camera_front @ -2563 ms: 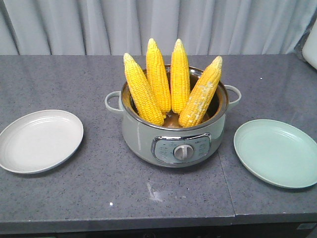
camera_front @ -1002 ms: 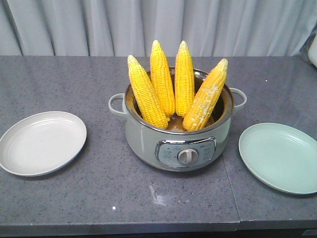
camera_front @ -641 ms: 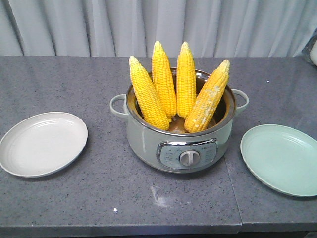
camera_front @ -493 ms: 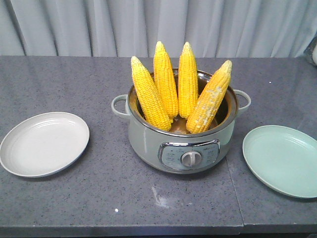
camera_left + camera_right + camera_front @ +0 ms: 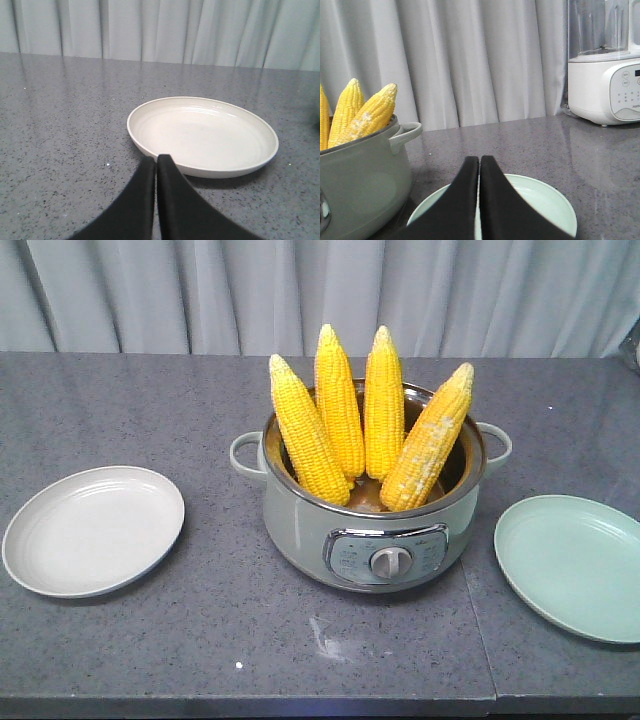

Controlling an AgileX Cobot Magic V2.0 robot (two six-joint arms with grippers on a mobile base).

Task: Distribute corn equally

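Four corn cobs (image 5: pixel 338 400) stand tips up, fanned out in the pale green pot (image 5: pixel 300 530) at the middle of the grey worktop (image 5: pixel 130 400). A white plate (image 5: pixel 93 530) and a green plate (image 5: pixel 572 565) lie on either side, apart from the pot. The left fingers (image 5: pixel 142 200) are pressed together before the white plate. The right fingers (image 5: pixel 465 200) are likewise closed, at the green plate's near rim.

Feeds bright; light soft, even, from above as far as I see. Faint shadows hug pot (image 5: pixel 300 530), cream plate (image 5: pixel 93 530), green plate (image 5: pixel 575 565). Corn (image 5: pixel 340 405) vivid, kernel rows resolved. Counter (image 5: pixel 60 100) glossy: pale curtain (image 5: pixel 150 30) sheen along far edge, white appliance (image 5: pixel 605 80) mirrored. Jaws near lens dark, soft-edged.
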